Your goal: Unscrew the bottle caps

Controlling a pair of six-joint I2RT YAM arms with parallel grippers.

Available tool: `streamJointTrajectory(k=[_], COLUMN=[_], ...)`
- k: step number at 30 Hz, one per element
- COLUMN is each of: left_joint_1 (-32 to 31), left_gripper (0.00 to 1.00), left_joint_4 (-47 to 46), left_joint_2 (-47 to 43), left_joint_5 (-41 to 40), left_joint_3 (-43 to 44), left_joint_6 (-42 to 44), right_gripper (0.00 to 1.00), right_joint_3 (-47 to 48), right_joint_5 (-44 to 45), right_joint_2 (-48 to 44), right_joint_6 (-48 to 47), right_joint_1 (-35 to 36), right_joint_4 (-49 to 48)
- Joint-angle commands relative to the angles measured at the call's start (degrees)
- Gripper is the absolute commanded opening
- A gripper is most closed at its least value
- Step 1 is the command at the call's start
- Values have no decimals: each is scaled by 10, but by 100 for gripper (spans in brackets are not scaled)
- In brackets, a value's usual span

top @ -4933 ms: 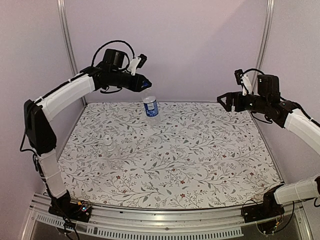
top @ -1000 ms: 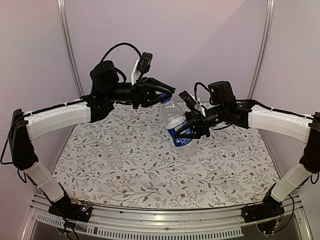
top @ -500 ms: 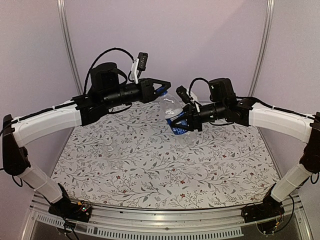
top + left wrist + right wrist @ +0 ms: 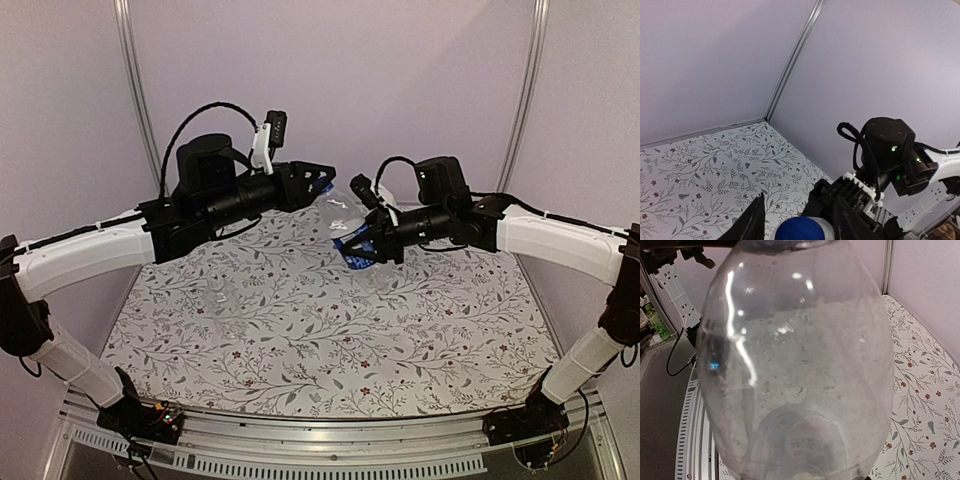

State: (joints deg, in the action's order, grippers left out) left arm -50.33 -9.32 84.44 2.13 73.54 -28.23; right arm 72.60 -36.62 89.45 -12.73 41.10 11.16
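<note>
Blue cap (image 4: 800, 231) sits between slightly parted jaws of left gripper (image 4: 799, 201); right gripper (image 4: 362, 245) clamps bottle (image 4: 795, 365), neck tilted leftward.

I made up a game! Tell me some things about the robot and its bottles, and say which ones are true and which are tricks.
1. The right gripper holds the labelled bottle up off the table. True.
2. The blue cap lies on the table. False: it is up in the air, at the tips of the left gripper.
3. The shorter bottle stands upright on the table. True.
4. The table cover is plain white. False: it is covered in little leaves and flowers.
5. The left gripper is down beside the shorter bottle. False: it is up at the top end of the labelled bottle.
</note>
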Motion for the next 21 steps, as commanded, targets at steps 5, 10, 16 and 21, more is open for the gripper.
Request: streamJointTrajectory(k=[5,10,16,21], left_joint_1=[43,78,118,120], left_gripper=[84,95,94,88], left_joint_4=[-62,-53,-132,-159], left_joint_2=[-57,-46,-26,0], left_joint_5=[188,336,509,542], left_joint_3=[-26,-10,-14,3], left_joint_6=[118,138,77,52], right_gripper=[30,30,31,31], right_joint_3=[16,34,43,44], right_joint_5=[-163,-234,-281,-297], right_joint_2=[5,19,21,25], right_joint_6=[-14,-22,-20,-16], right_joint_1=[-9,-9,-9,-9], right_joint_4=[24,45,50,50])
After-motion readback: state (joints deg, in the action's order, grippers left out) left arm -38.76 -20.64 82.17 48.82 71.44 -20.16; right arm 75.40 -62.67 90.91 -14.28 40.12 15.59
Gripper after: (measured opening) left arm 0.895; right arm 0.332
